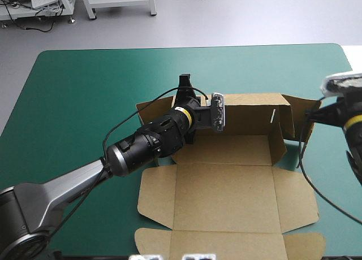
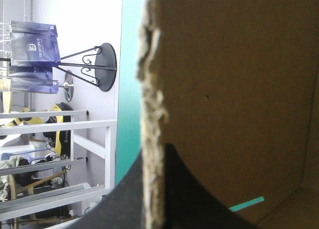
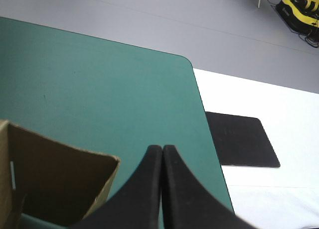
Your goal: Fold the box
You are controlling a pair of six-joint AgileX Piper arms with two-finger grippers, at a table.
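The box (image 1: 226, 198) is laid mid bench (image 1: 85, 102), long axis left-right, its far wall (image 1: 249, 110) pinched at the left end in the left claw (image 1: 184, 86); the right claw (image 3: 162, 157) is closed empty beside the right flap (image 1: 294, 116).

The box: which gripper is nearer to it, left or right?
Left. The left gripper is shut on a raised wall of the box; the right gripper, shut on nothing, stands beside its right flap.

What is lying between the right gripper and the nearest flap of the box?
Only bare teal-green cover: the right wrist view shows a strip of it between the right gripper and the box.
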